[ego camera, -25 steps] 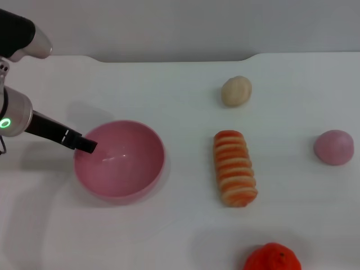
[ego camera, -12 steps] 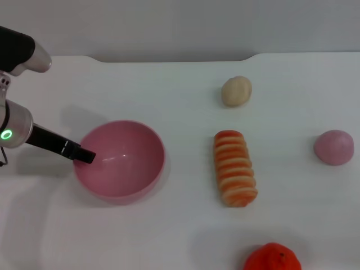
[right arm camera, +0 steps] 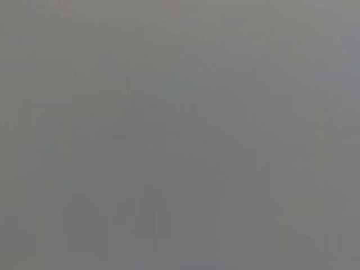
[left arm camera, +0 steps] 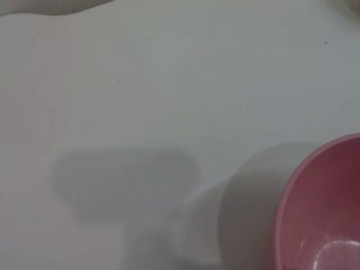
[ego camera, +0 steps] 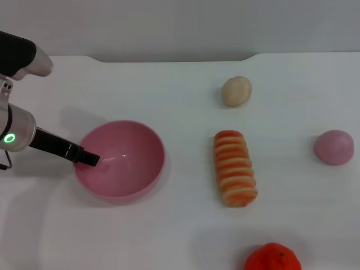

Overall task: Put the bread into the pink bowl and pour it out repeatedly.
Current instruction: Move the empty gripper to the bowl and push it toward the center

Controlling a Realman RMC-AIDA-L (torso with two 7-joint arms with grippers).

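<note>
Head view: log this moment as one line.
left end effector at pink bowl rim | bread on table, outside bowl | right arm unseen

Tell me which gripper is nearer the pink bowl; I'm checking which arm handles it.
Left. The left gripper is at the pink bowl, at its left rim. The right gripper is not in view.

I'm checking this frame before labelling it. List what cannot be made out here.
- Left gripper, head view: its tip sits at the pink bowl rim; jaws' state unreadable.
- Left wrist view: bowl cut off by the picture's edge; no jaws shown.
- Right wrist view: plain grey, nothing identifiable; right gripper unseen anywhere.
- Orange fruit, head view: cut by the bottom edge.
</note>
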